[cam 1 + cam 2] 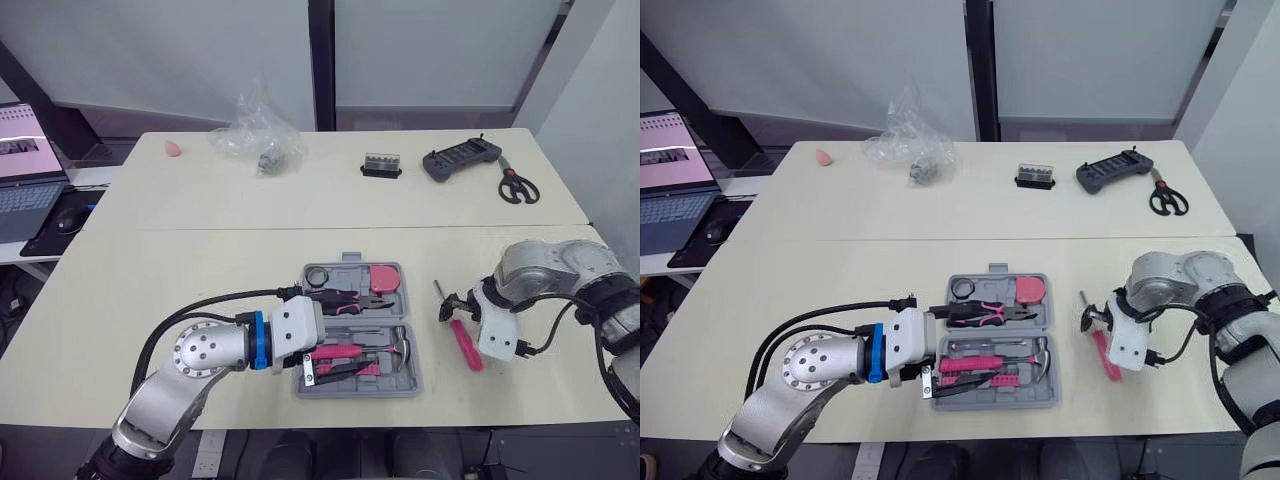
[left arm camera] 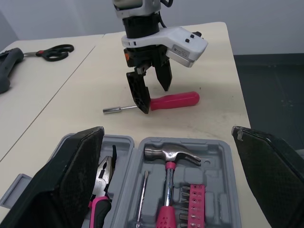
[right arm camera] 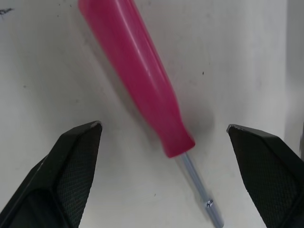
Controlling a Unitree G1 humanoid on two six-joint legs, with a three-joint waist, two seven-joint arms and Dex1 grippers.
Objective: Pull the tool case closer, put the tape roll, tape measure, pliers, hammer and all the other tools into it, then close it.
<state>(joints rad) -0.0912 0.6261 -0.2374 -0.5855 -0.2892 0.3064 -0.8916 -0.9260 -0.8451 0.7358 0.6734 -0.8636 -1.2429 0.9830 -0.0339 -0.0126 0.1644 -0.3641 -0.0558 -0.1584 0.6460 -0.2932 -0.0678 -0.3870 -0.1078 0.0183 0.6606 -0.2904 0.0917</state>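
Our right gripper (image 3: 164, 126) hangs spread over the pink-handled screwdriver (image 3: 137, 71). Left gripper (image 2: 167, 130), released, faces the grey plastic tool case (image 1: 412, 385).

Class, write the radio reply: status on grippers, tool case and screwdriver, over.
Left gripper open at open tool case's left edge. Right gripper open, straddling pink screwdriver on table right of case. Hammer, pliers already in.

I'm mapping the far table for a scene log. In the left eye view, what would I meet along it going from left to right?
small pink object → clear plastic bag → black bit holder → dark grey device → scissors
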